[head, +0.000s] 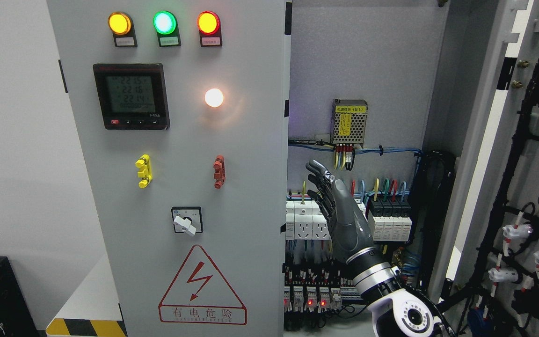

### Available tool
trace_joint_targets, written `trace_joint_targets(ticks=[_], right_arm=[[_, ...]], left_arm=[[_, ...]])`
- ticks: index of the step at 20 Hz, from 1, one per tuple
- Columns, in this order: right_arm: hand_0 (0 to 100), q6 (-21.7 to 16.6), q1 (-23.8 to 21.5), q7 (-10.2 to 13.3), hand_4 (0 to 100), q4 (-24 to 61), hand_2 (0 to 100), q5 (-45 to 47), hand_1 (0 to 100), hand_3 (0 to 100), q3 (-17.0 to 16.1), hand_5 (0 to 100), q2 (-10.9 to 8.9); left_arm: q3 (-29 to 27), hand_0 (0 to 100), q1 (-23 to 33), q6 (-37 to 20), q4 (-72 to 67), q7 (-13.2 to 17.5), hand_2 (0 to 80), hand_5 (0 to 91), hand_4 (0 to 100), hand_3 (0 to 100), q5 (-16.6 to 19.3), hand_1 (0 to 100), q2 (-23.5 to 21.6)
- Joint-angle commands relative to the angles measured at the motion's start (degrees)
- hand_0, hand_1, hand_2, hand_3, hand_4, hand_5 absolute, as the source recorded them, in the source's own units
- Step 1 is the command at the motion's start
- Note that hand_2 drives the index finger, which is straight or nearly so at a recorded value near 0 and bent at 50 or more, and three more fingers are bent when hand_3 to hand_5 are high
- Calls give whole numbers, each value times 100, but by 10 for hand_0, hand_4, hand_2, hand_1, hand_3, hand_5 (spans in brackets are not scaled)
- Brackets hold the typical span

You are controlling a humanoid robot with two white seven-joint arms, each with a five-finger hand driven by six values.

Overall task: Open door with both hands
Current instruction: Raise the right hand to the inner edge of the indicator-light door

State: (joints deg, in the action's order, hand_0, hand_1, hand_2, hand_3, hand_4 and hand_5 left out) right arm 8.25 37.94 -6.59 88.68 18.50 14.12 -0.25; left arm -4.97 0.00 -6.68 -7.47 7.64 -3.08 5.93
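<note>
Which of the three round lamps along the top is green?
The middle lamp glows green. The left lamp is yellow, the right lamp is red.

left door (251,140): meter (131,96) display reads 221.5, 221.6, 221.4; warning triangle sign (202,288) near bottom edge reads 有电危险. other labels too small to read.

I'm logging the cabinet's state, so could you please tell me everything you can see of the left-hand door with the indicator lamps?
The grey painted metal left door is closed and upright. Along its top sit lit yellow, green and red lamps; below them a black digital meter and a glowing white lamp, then a yellow and a red handle, a white rotary switch and a red-bordered lightning warning triangle. Nothing touches it; the robot's right hand is raised beside its right edge, fingers spread, before the wiring.
</note>
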Motion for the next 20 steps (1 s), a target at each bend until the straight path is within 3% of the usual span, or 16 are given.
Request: trace_joint_targets(ticks=[1, 4, 9, 18, 20], right_arm=[[0, 194, 293, -80, 0, -659, 0, 539, 0, 0, -111, 0, -98], [0, 353, 355, -123, 0, -659, 0, 1005, 0, 0, -146, 0, -256], [0, 361, 486, -1167, 0, -720, 0, 1121, 0, 0, -155, 0, -406], [0, 599, 1040, -2074, 0, -1599, 0, 1613, 0, 0, -225, 0, -450], [0, 608, 1049, -2415, 0, -1740, 0, 1604, 0, 0, -217, 0, -502]], left_arm=[[-4, 0, -132, 0, 0, 0, 0, 0, 0, 0, 0, 0, 22], [-4, 0, -123, 0, 0, 0, 0, 0, 0, 0, 0, 0, 22], [-4, 0, -132, 0, 0, 0, 0, 0, 0, 0, 0, 0, 22], [-4, 0, -132, 0, 0, 0, 0, 0, 0, 0, 0, 0, 22], [-4, 0, -132, 0, 0, 0, 0, 0, 0, 0, 0, 0, 22]])
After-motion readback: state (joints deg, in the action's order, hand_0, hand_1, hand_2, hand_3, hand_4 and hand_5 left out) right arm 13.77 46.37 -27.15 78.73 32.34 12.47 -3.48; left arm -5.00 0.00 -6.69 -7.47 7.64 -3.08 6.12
